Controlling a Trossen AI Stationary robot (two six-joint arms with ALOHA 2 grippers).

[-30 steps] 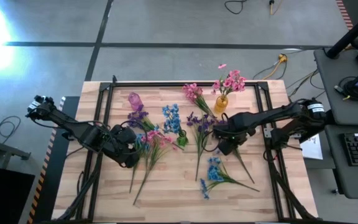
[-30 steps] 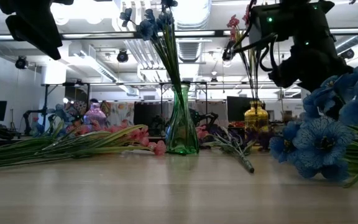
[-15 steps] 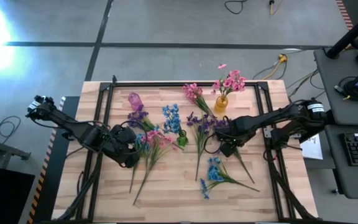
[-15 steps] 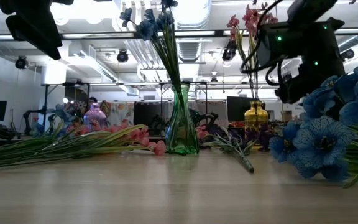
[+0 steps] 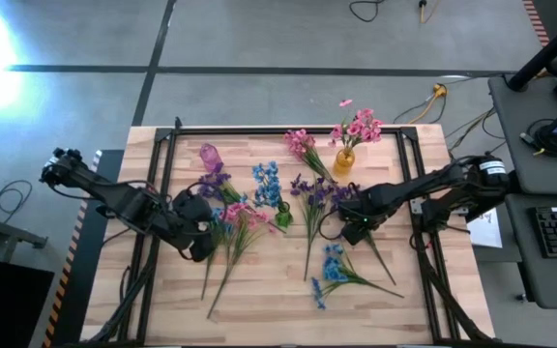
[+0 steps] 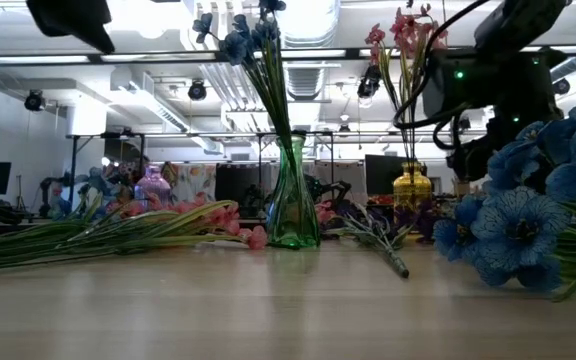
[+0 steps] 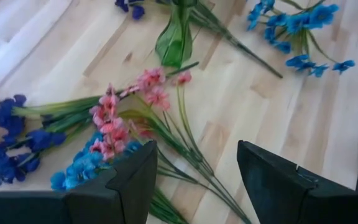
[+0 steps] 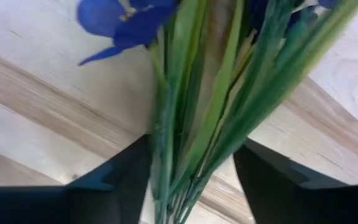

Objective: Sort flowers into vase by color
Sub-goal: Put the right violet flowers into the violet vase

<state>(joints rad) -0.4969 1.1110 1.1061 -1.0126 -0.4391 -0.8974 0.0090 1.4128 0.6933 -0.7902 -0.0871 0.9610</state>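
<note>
the purple sprig [image 5: 312, 208] is laid with blossoms toward twelve o'clock, stem toward six; its stems are straddled, ungripped, by the parted right gripper [image 5: 348, 230]; the left gripper [image 7: 191, 180] is held open.

Purple sprig [image 8: 204, 93] blossoms cut off at frame edge; stems blurred, end effector contact untellable.

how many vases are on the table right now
3. A purple vase stands toward the back left, a green vase near the middle holding blue flowers, and a yellow vase at the back right holding pink flowers.
</note>
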